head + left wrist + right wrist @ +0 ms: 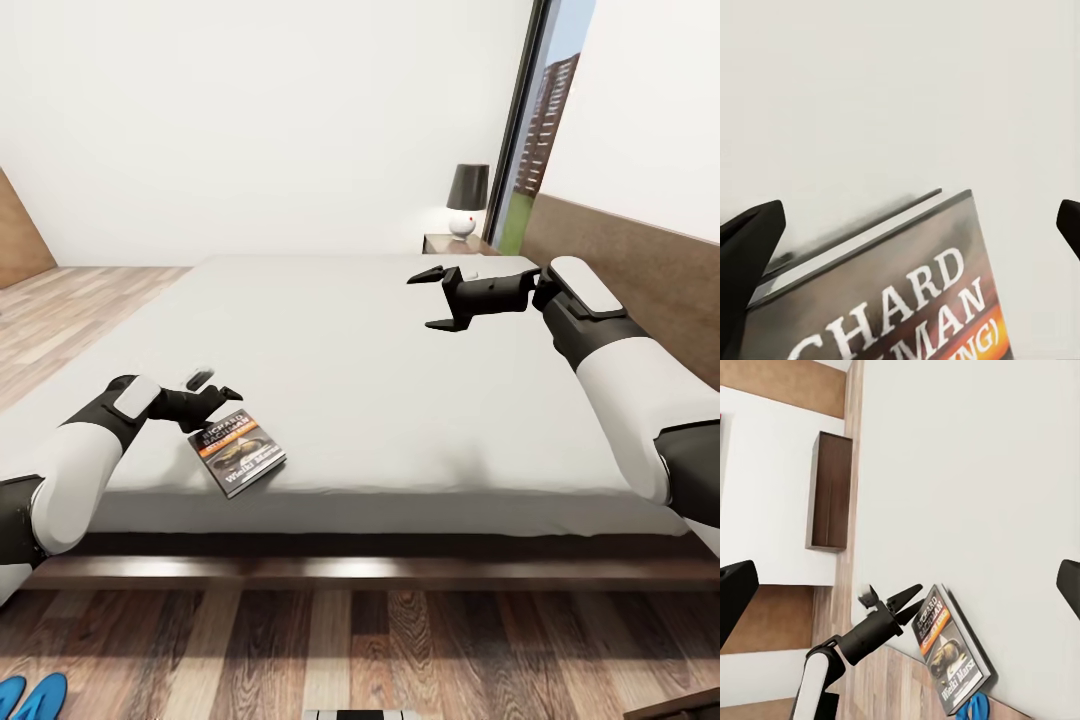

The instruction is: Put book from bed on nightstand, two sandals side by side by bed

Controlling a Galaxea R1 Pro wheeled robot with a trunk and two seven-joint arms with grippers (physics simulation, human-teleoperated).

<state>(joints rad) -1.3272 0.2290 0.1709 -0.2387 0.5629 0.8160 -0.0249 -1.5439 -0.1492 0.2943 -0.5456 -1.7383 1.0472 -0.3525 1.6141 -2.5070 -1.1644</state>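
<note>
Head view: book (237, 452) on bed (400, 380)

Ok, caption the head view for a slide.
Open left gripper at the book on the bed; right gripper open above the mattress.

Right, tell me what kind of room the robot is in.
A bedroom, most likely: a large bed with an off-white mattress and wooden headboard, plus a nightstand carrying a lamp at its far corner. A book lies on the mattress.

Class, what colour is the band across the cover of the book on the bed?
Orange, on the book with its dark cover; the head view shows it best.
</note>
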